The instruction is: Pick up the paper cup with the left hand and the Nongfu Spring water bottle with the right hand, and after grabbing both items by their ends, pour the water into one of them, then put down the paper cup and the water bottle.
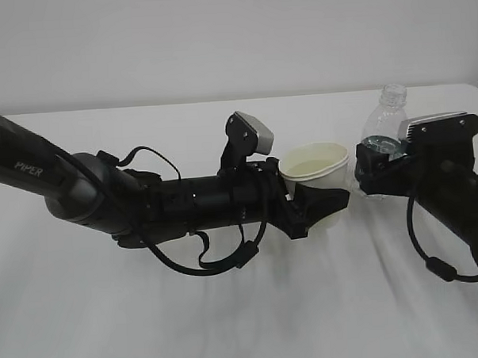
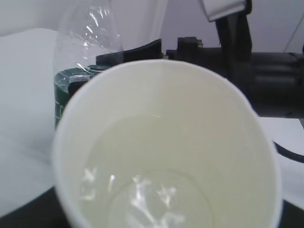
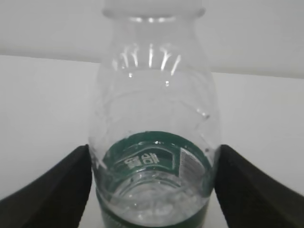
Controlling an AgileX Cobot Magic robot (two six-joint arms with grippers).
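Holding the paper cup [image 1: 315,169], with water [image 2: 142,190] in it, at table centre, the left hand [image 1: 323,203] is clamping its wall while the right hand [image 1: 371,173] is gripping the upright Nongfu Spring water bottle [image 1: 383,121] just right, both needing level, gentle lowering before letting go.

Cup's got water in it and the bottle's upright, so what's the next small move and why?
Probably lower the cup to the table and release it. It already holds water, and the bottle stands upright, so pouring looks done, yet the left end effector grips the cup.
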